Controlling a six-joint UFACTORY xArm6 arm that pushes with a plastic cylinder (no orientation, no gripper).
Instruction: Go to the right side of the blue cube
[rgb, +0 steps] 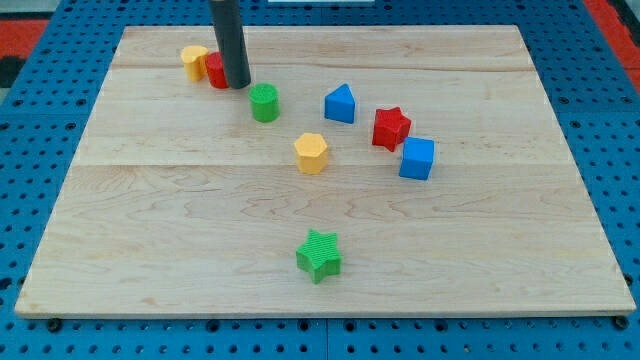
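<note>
The blue cube sits at the view's right of centre on the wooden board, just below and right of a red star. My tip is far to the cube's left, near the view's top. It stands right beside a red block that the rod partly hides. A green cylinder lies just below and right of the tip.
A yellow block touches the red block's left side. A blue block with a pointed top lies left of the red star. A yellow hexagonal block is near the centre. A green star lies toward the bottom.
</note>
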